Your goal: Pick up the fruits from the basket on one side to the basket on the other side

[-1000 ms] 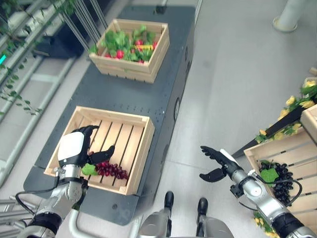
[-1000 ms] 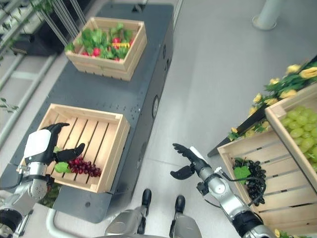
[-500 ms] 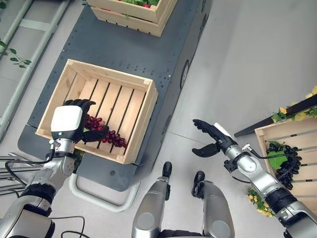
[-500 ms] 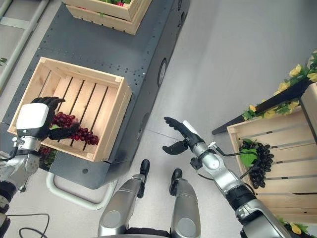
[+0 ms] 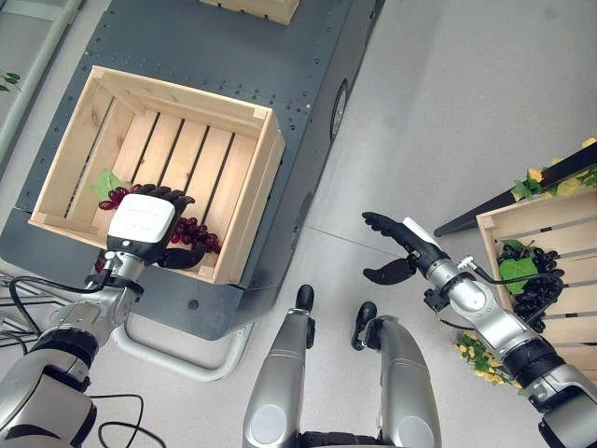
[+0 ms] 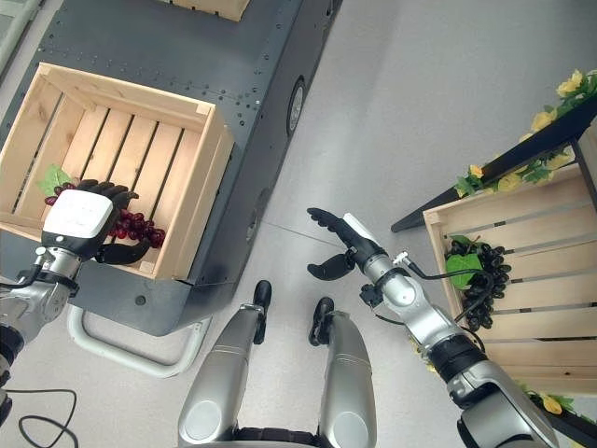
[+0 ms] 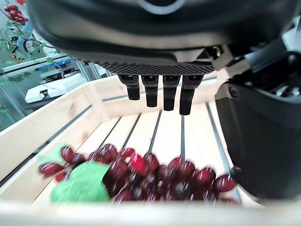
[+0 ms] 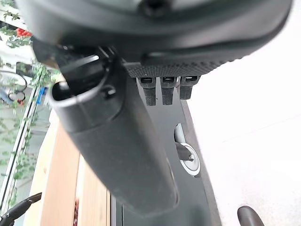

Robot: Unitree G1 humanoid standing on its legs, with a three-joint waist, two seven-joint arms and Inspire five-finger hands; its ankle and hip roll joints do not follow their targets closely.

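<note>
Now, in the left eye view, the left hand hangs over the near edge of the left crate, which sits on the dark worktop. A bunch of red grapes with a green leaf lies on the slats under it. The right hand hovers over the floor, well apart from the right crate, where dark grapes lie.

The right eye view gives the same layout, the right hand's fingers straight and apart, thumb spread, holding nothing.

From the left wrist view, the left hand's fingers hang straight above the red grapes, not closed round them; the thumb stands off to one side.

The right wrist view shows relaxed fingers over the worktop's side.

By my judgement the red bunch is yet to be picked up from the left crate. The next move calls for lowering the left hand and closing it round the red grapes.
</note>
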